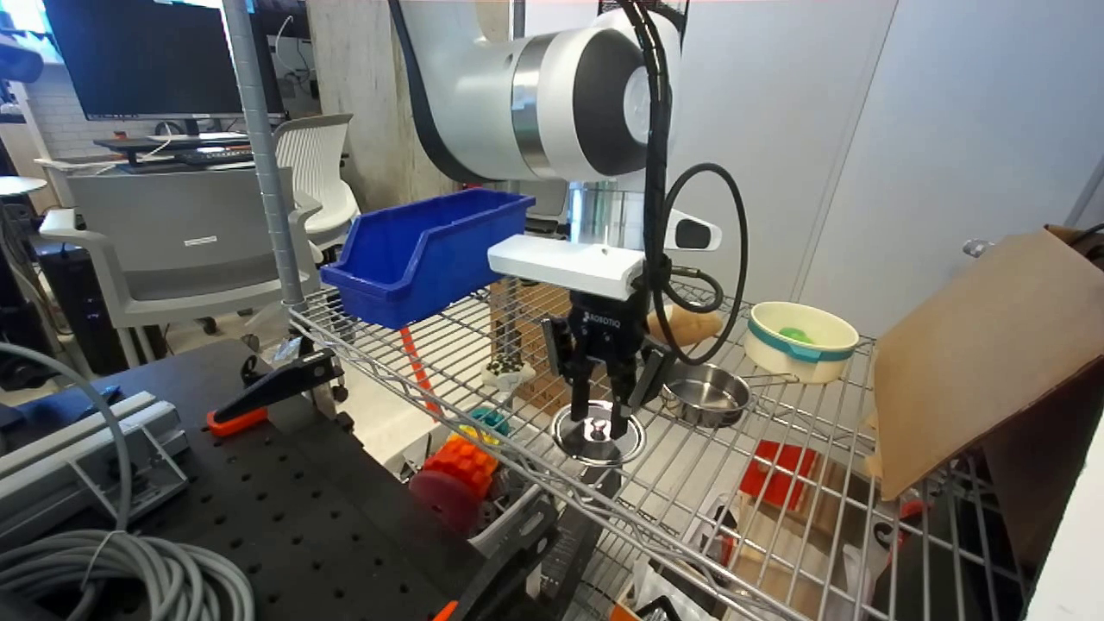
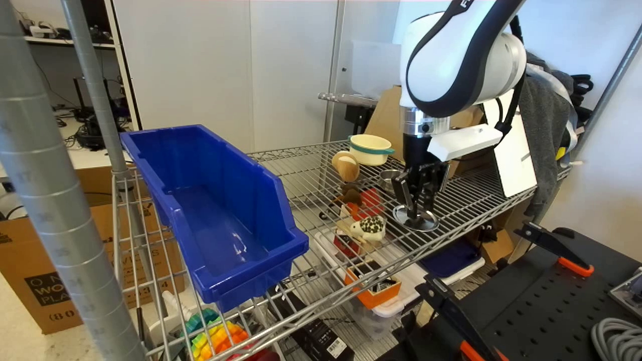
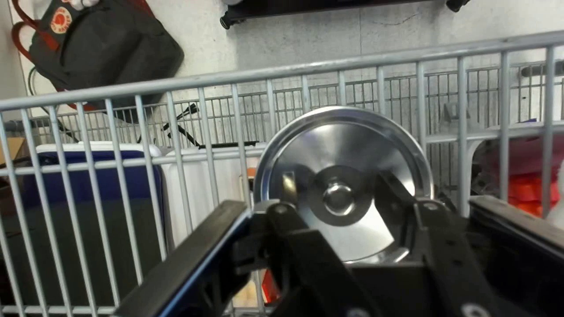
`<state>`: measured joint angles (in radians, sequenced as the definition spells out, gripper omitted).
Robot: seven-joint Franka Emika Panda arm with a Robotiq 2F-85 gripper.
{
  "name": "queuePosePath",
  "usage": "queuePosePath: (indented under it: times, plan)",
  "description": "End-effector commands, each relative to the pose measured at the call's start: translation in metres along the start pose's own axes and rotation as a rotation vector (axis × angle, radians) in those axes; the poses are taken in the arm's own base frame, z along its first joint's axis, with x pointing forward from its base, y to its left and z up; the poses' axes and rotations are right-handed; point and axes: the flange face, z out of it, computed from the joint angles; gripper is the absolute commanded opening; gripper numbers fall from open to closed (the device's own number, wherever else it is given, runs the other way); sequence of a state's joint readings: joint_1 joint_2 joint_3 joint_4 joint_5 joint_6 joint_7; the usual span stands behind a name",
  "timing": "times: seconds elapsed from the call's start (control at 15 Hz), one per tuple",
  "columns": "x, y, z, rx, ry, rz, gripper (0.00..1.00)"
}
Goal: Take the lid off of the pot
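The lid (image 1: pixel 595 451) is a round silver metal disc with a central knob. It lies on the wire shelf near the front edge, apart from the pot, and also shows in an exterior view (image 2: pixel 427 223) and the wrist view (image 3: pixel 343 145). My gripper (image 1: pixel 599 421) points down over the lid, also in an exterior view (image 2: pixel 419 209). In the wrist view the fingers (image 3: pixel 337 189) stand apart with the knob between them; I see no contact with the knob. The pot (image 1: pixel 707 398) is low, silver and uncovered, behind the lid; the arm partly hides it in an exterior view (image 2: pixel 388 179).
A blue bin (image 1: pixel 431 250) stands at one end of the wire shelf (image 2: pixel 321 296). A cream bowl with a teal band (image 1: pixel 802 345) and a tan rounded object (image 2: pixel 346 166) stand near the pot. A spotted figure (image 2: pixel 370 228) and a cardboard box (image 1: pixel 983 345) are also there.
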<state>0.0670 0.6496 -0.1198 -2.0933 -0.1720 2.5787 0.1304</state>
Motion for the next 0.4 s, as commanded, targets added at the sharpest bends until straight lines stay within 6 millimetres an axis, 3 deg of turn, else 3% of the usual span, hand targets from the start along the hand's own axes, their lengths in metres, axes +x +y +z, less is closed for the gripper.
queuePosePath:
  times: [0.0, 0.07, 0.13, 0.27, 0.33]
  plan:
    - [-0.032, 0.021, -0.033, 0.011, -0.044, -0.022, 0.81]
    - [-0.040, 0.028, -0.039, 0.023, -0.052, -0.030, 0.89]
    - [-0.017, 0.013, -0.016, 0.003, -0.038, -0.010, 0.70]
    - [-0.028, 0.026, -0.029, 0.011, -0.046, -0.015, 0.86]
    - [-0.032, 0.029, -0.033, 0.013, -0.045, -0.015, 0.89]
